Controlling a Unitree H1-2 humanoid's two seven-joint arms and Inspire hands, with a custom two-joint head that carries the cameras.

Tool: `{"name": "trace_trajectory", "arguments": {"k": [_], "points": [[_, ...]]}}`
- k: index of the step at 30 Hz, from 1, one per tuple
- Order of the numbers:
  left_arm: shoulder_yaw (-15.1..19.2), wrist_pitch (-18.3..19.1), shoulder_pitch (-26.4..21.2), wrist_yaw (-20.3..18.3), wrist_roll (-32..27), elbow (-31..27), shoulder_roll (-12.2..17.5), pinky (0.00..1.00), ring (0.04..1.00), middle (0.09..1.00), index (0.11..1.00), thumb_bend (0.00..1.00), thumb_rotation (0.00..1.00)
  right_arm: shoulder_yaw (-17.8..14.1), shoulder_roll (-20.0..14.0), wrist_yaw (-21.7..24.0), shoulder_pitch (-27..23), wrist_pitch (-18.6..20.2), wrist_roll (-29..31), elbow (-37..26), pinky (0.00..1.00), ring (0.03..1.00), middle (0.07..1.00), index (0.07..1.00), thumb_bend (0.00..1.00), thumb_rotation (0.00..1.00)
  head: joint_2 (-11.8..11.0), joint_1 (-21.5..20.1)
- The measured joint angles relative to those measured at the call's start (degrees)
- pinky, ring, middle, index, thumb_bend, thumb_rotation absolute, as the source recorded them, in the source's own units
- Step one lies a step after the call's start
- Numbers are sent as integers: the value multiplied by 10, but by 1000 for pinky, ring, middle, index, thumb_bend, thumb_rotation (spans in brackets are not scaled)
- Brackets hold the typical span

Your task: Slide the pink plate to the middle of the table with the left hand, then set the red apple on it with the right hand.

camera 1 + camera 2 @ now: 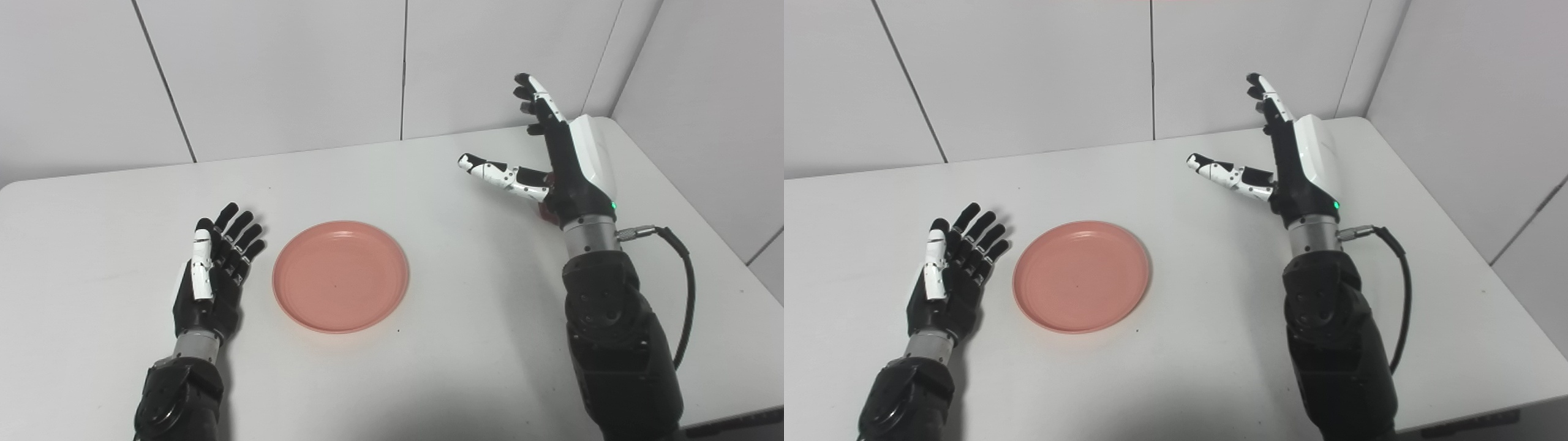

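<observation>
**Q:** Left eye view: which step does the figure show?

**A:** The pink plate lies flat on the white table, roughly mid-table, just to the right of the left hand and apart from it. That hand rests by the plate with its fingers extended and slightly fanned, holding nothing. Judged from this layout, the sliding step looks complete and the apple step is in hand.

**Q:** Where is the red apple?

**A:** Only a small red patch shows, directly behind the wrist of the right hand; this is presumably the red apple, mostly hidden by the palm. The right eye view hides it entirely.

**Q:** What is the state of the right hand?

**A:** It stands upright, fingers straight and pointing up, thumb spread wide toward the plate side. It holds nothing.

**Q:** What does the next move call for?

**A:** Probably lowering the spread right hand around the apple, closing fingers and thumb on it, then carrying it leftward to the plate, which lies well to that hand's left and nearer the robot.
</observation>
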Motion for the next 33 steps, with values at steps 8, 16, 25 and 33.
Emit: {"name": "trace_trajectory", "arguments": {"k": [8,16,25,33], "points": [[3,-2,0,0,-7,2,0,886,876,886,869,425,1000,-46,-24,15,-2,0,-21,10,741,872,915,932,966,471,-2,-4],[7,-7,0,-2,-19,6,1,887,877,888,871,426,1000,-72,-48,2,3,0,-15,33,750,884,931,948,981,483,-1,-7],[7,-7,0,-2,-19,6,2,888,877,889,872,418,1000,-84,-80,-6,14,0,-16,84,740,864,916,951,1000,539,-1,-10],[9,-9,0,-4,-22,8,4,890,883,893,875,416,1000,-86,-87,-21,25,0,-4,128,734,864,923,943,1000,544,-1,-11]]}}
